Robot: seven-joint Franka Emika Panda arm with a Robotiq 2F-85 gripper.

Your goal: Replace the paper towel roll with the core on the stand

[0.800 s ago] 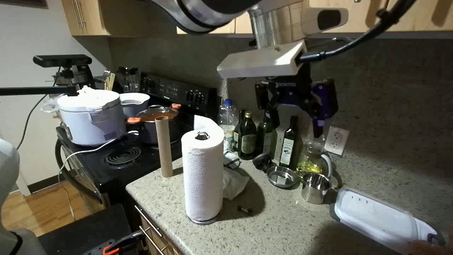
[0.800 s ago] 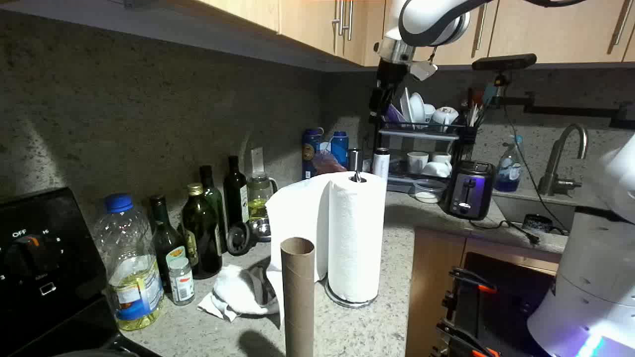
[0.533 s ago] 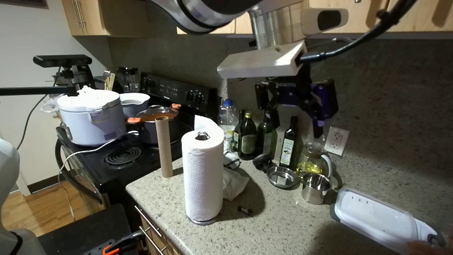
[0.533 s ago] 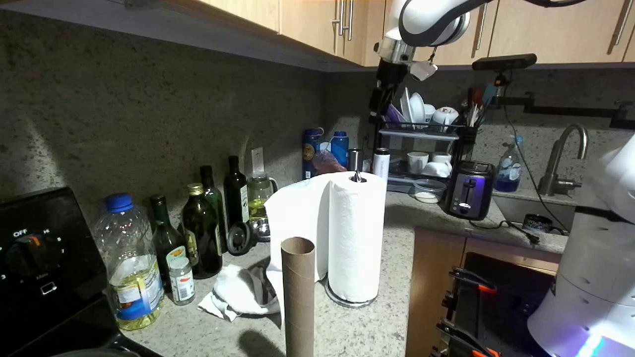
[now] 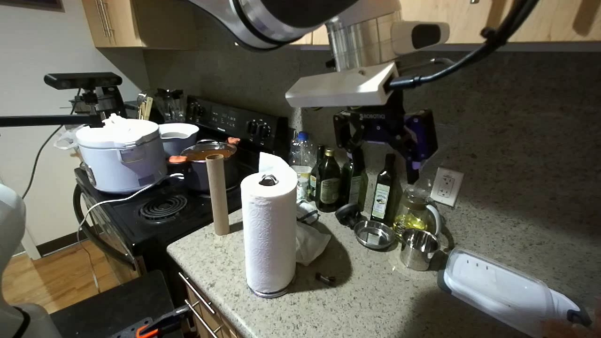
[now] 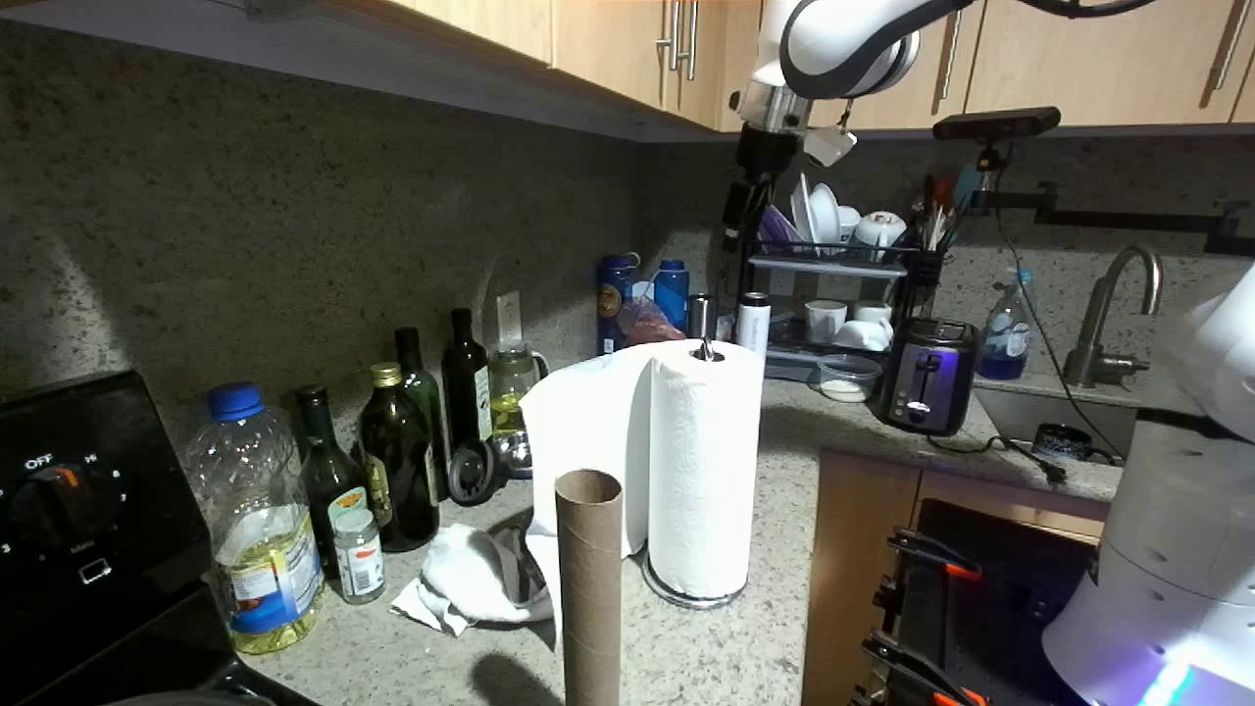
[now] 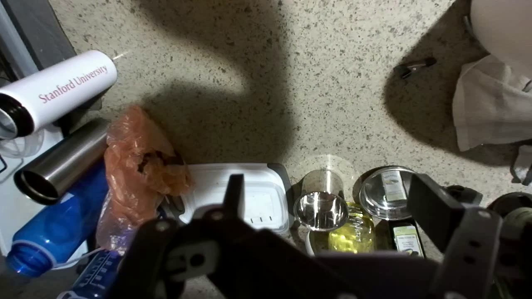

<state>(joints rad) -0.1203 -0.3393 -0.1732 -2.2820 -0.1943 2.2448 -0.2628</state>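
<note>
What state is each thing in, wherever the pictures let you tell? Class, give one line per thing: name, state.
Stand: upright, loaded
Paper towel roll: upright on the stand, loose end hanging
Core: bare, upright on the counter, off the stand
Gripper: open, holding nothing
Metal cup: upright, uncovered
Glass jug: upright, partly filled
Blue-capped bottle of yellow liquid: closed, partly filled
White cloth: crumpled

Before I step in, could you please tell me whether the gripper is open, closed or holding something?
Gripper: open, holding nothing.
</note>
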